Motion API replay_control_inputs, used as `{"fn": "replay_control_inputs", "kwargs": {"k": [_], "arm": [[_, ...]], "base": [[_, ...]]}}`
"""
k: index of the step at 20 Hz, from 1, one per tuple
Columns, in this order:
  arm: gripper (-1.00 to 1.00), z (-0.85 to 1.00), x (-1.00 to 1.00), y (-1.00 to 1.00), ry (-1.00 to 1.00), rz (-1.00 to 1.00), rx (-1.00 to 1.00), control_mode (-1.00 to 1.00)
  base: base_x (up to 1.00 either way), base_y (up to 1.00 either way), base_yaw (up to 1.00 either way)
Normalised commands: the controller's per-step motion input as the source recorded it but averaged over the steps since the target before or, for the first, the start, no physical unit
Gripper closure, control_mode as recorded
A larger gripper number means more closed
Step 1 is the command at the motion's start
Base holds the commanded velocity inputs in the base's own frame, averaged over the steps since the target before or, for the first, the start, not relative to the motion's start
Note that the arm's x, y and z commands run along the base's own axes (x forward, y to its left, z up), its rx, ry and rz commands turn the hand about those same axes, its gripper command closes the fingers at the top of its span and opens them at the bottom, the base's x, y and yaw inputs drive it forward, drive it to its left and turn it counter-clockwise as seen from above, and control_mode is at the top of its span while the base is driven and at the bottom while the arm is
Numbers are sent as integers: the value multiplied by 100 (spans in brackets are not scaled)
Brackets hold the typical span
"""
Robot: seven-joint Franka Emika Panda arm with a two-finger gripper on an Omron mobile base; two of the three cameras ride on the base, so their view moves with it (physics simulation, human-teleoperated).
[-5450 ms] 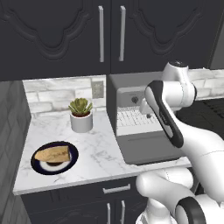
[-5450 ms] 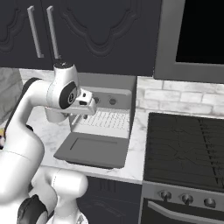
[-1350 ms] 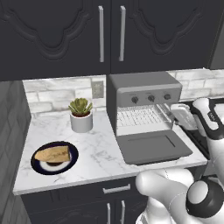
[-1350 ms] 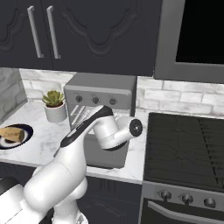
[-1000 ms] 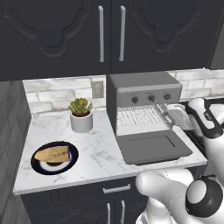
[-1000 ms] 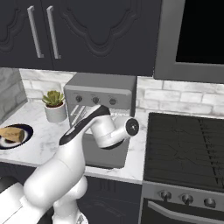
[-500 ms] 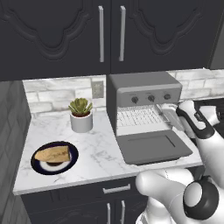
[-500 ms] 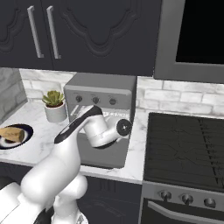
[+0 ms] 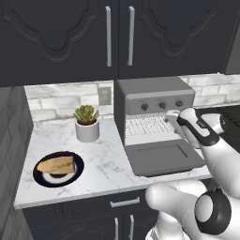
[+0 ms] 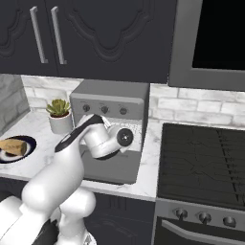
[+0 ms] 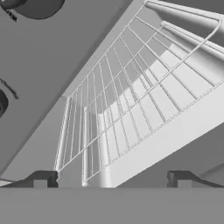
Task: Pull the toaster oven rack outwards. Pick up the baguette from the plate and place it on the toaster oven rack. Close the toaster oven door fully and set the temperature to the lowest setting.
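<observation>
Swinging in from the right to the oven (image 9: pixel 154 96) mouth, the end effector (image 11: pixel 111 178), spread wide and empty, now faces the rack (image 11: pixel 131 105), so pulling it out looks next.

Over the last seconds the arm swings away from in front of the toaster oven (image 9: pixel 154 101), down and round to its right side, then reaches back in. The claw (image 11: pixel 111 179), jaws wide apart, now sits close up at the toaster oven rack (image 11: pixel 131 100), above the lowered toaster oven door (image 9: pixel 164 157).
</observation>
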Motion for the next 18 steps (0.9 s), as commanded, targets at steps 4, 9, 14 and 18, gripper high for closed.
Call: {"fn": "replay_control_inputs", "kwargs": {"k": [4,9,14,18], "arm": [[-100,-16,22,0,4,0,4,-100],[-100,-12,23,-2,1,0,8,-100],[-100,-6,16,-9,0,-1,12,-100],[-100,-9,15,-4,0,-1,11,-100]], "base": [[0,0,0],[0,0,0],[0,0,0],[0,0,0]]}}
